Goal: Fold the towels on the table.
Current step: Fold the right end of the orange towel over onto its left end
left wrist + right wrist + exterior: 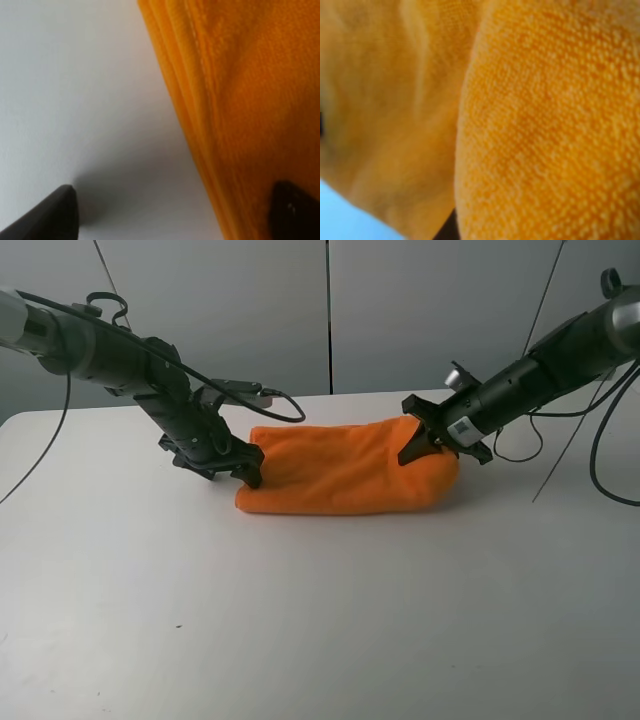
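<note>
The orange towel (345, 470) lies folded into a long band on the white table (300, 640). My left gripper (250, 466) is at the towel's left end, low on the table. In the left wrist view its jaws (175, 205) are open and straddle the towel's layered edge (200, 125), with one fingertip (50, 217) over bare table and the other (295, 210) over the cloth. My right gripper (409, 430) is at the towel's raised right end with its fingers pinching the cloth. The right wrist view is filled with orange cloth (545, 125), which hides the fingers.
Black cables (560, 430) from the right arm hang down to the table at the back right. A grey panelled wall (330, 310) stands behind the table's far edge. White tabletop stretches in front of the towel.
</note>
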Controlling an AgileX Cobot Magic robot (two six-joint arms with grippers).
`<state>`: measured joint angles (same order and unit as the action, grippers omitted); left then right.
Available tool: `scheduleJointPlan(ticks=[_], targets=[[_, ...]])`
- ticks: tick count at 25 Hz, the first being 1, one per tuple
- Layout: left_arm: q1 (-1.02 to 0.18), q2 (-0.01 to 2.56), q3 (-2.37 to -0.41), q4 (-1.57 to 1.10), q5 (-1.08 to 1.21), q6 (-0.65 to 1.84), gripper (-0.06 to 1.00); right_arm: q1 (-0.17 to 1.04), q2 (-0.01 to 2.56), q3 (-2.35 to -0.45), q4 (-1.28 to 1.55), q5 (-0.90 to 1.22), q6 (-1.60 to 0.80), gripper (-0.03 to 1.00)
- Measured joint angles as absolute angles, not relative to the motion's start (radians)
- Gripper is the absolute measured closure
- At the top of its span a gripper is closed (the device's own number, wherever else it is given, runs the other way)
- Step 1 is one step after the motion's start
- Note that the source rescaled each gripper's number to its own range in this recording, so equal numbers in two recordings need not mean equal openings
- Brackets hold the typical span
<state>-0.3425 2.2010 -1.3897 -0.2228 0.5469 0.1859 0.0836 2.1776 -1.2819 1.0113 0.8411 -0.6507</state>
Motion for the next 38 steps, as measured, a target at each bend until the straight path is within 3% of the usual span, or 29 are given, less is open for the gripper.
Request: scheduleJointPlan(ticks=[10,27,38], targets=[[-0.342,2.201,-1.39,-0.221,0.551,0.186,-0.04,0.147,2.178,-1.377,1.107,0.979,-0.62,0.91],[-0.342,2.201,-1.39,-0.221,0.555,0.186,-0.04,0.313,2.223,-1.389,1.27,0.855,-0.618,0.91],[-0.342,2.199,-1.39,-0.221,0.555,0.186,-0.04,0.328,2.318,-1.409,1.343,0.822,-0.622,0.91]])
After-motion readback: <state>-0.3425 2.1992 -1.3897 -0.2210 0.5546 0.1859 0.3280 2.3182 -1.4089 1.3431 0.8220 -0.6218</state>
